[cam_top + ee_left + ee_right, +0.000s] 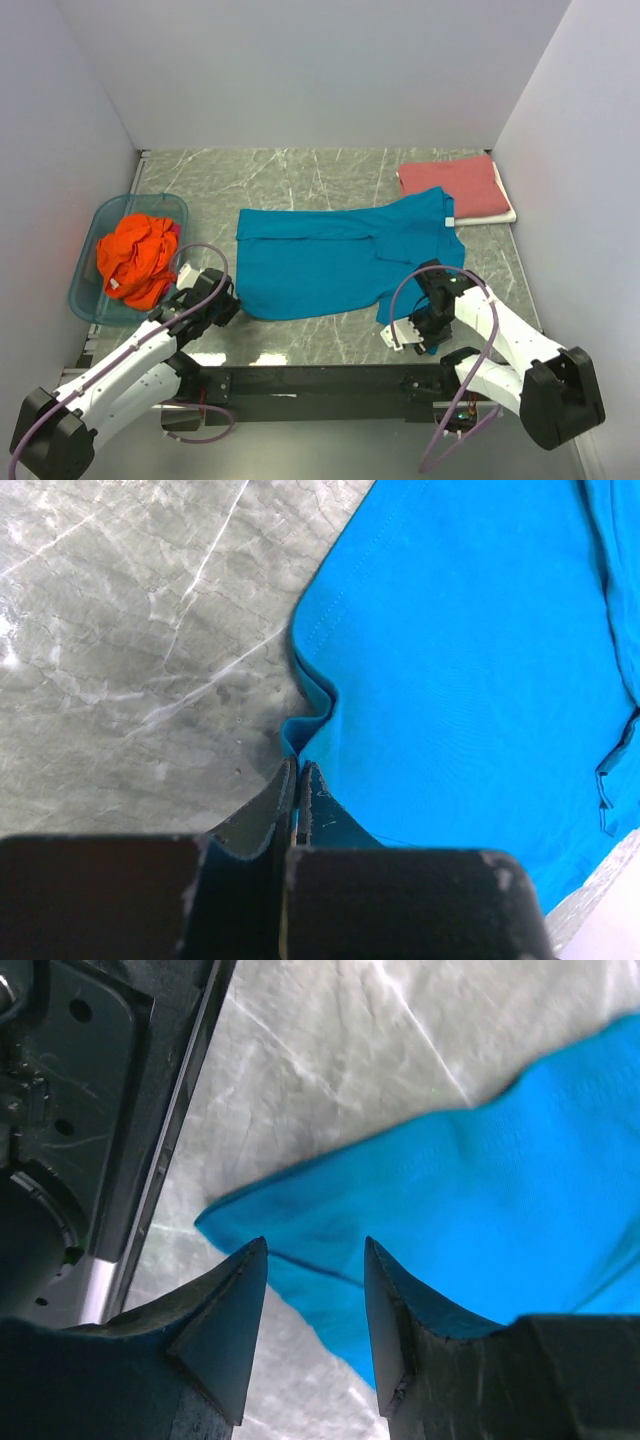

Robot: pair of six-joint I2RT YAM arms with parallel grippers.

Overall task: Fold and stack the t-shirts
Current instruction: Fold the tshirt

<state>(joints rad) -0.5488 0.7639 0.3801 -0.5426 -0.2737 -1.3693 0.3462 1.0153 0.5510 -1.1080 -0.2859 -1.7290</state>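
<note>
Top view: soft teal blue short-sleeved t-shirt (340, 265) lies spread out mid-table on the grey marble-look tabletop (300, 170). Its long side runs L–R, w/ creases toward the right end. L gripper (232, 305) sits at the shirt's near-left corner. R gripper (425, 330) sits at the near-right corner, close to the table's front edge.

L wrist view: the L gripper's 2 black fingers (262, 815) are pressed together w/ no gap. The teal hem is nipped btw the tips, and the cloth bunches into a small ridge just ahead of them. The rest of the shirt lies flat to the right.

R wrist view: the R gripper's jaws stand apart, w/ a clear gap btw the 2 black pointed fingers (220, 1310). The shirt's teal corner shows in that gap and past the tips, lying on the tabletop. Not clamped on it; can't tell if the pads touch the cloth. Black base rail (130, 1110) runs along the left of that view.

Other shirts:
- Dusty red cloth t-shirt (450, 187) is folded into a neat rectangle at the back-right corner, just beside the teal shirt's far-right end. A white strip (505, 215) shows under its right/near edge; can't tell what it is.
- Bright orange cloth t-shirt (135, 255) is crumpled in a heap inside the translucent blue plastic tub (85, 290) at the table's left side, near the L arm.
</note>
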